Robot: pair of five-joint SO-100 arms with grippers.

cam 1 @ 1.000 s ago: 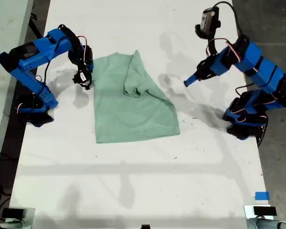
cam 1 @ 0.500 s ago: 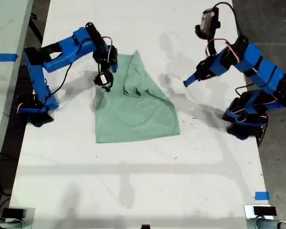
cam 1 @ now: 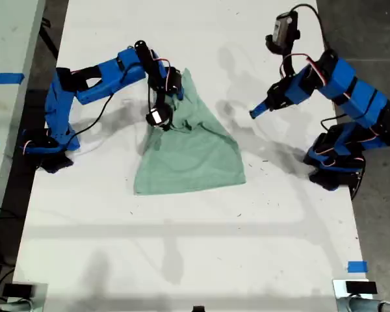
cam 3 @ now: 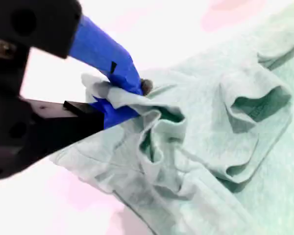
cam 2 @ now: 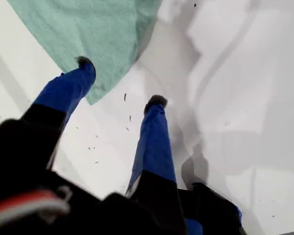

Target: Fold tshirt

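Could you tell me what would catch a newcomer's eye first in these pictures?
The pale green tshirt, partly folded in the middle of the white table. My second gripper is shut on a bunched edge of it, at the exterior view's left. My first gripper hangs open near a corner, at that view's right.
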